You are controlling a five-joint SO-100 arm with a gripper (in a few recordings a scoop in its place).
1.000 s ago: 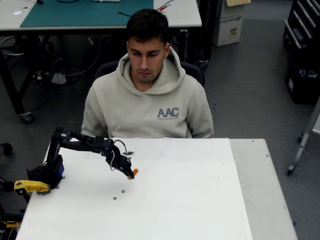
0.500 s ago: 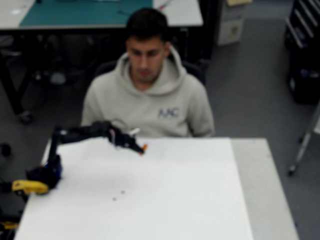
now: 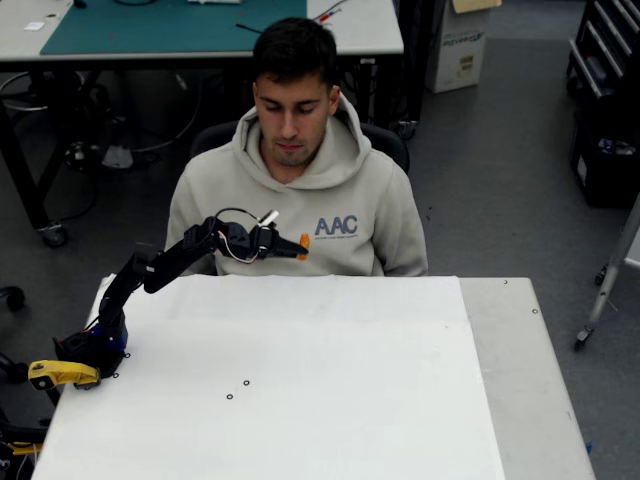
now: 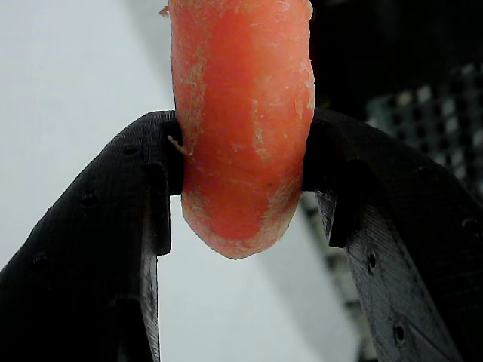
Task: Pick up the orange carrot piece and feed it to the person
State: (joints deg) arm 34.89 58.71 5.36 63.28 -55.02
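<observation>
The orange carrot piece (image 3: 304, 246) is clamped at the tip of my black gripper (image 3: 299, 248), raised well above the white table (image 3: 400, 380) and in front of the chest of the person (image 3: 296, 190). He sits behind the table's far edge in a light grey hoodie, looking down. In the wrist view the carrot piece (image 4: 240, 121) stands upright between the two black fingers (image 4: 113, 249), gripper (image 4: 241, 158) shut on it, its rounded end pointing down.
The arm's blue base (image 3: 98, 345) sits at the table's left edge beside a yellow clamp (image 3: 60, 373). Two small black rings (image 3: 238, 389) lie on the table. A grey table section (image 3: 520, 370) adjoins on the right.
The arm has lifted off the table and swung up and away toward the person, carrying the carrot piece from just above the tabletop to chest height.
</observation>
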